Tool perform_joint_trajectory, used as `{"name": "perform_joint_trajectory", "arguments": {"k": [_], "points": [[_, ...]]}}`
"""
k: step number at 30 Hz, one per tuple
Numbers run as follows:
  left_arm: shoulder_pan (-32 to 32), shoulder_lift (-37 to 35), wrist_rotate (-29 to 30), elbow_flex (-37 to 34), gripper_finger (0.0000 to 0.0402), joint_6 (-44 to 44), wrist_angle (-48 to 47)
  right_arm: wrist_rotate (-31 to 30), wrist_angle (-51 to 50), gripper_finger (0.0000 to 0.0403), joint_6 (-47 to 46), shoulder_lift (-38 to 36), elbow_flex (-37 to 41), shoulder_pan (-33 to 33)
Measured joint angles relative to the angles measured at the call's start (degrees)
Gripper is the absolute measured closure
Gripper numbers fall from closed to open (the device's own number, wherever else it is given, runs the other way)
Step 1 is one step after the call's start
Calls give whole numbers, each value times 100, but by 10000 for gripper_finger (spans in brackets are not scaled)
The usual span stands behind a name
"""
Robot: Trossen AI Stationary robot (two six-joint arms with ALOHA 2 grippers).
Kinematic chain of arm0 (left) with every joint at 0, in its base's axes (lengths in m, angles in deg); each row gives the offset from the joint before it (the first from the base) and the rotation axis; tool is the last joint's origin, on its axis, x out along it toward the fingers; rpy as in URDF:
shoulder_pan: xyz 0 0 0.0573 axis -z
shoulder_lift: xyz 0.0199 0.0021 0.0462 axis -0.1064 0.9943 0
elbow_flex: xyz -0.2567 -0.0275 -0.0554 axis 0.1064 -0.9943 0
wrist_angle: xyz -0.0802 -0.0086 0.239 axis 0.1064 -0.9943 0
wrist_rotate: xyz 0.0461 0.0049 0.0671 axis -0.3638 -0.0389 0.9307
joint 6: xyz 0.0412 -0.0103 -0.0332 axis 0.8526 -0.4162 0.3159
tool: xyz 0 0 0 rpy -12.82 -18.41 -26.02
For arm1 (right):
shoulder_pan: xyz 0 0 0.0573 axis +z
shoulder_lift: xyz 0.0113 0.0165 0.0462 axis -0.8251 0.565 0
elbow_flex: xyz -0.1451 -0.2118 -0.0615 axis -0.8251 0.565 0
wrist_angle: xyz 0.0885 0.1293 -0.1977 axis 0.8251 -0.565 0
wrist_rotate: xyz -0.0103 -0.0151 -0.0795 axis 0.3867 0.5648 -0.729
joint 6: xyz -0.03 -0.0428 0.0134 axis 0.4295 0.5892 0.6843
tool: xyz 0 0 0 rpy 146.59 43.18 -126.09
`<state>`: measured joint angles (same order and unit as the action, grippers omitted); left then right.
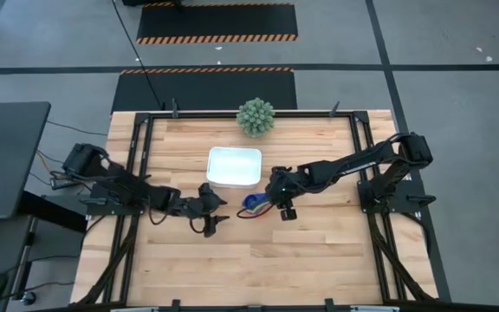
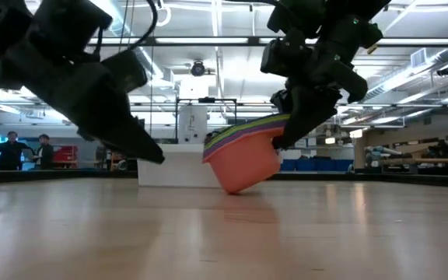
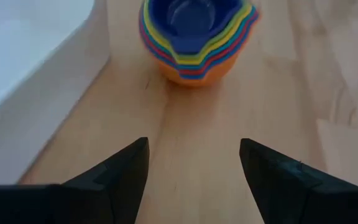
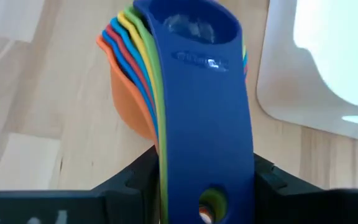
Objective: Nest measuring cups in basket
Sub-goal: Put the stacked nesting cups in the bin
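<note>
- No text, number or brand can be read anywhere.
- The dark blue measuring cup (image 4: 204, 93), topmost of the nested stack, bears raised moulded lettering across its handle, too blurred to make out.

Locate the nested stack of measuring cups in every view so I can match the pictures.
High view: stack of measuring cups just below the white basket, at the right gripper.
Low view: centre, tilted, basket behind.
Left wrist view: top centre, beyond the open left gripper.
Right wrist view: centre, handles between the right gripper's fingers.
Shared landmark: the basket.
</note>
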<state>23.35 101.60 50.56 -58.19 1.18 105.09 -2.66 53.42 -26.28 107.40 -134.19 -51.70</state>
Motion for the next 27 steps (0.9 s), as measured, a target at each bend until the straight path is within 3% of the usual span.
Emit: {"name": "perform_joint_trajectory", "arguments": {"k": [9, 18, 27], "points": [[-166, 765, 4, 264, 140, 259, 844, 16, 140, 246, -24, 265, -2, 12], [-428, 1499, -404, 644, 80, 354, 1208, 29, 256, 246, -42, 262, -4, 94], [-525, 2018, -819, 924, 58, 269, 1503, 74, 312, 245, -46, 262, -2, 101]]}}
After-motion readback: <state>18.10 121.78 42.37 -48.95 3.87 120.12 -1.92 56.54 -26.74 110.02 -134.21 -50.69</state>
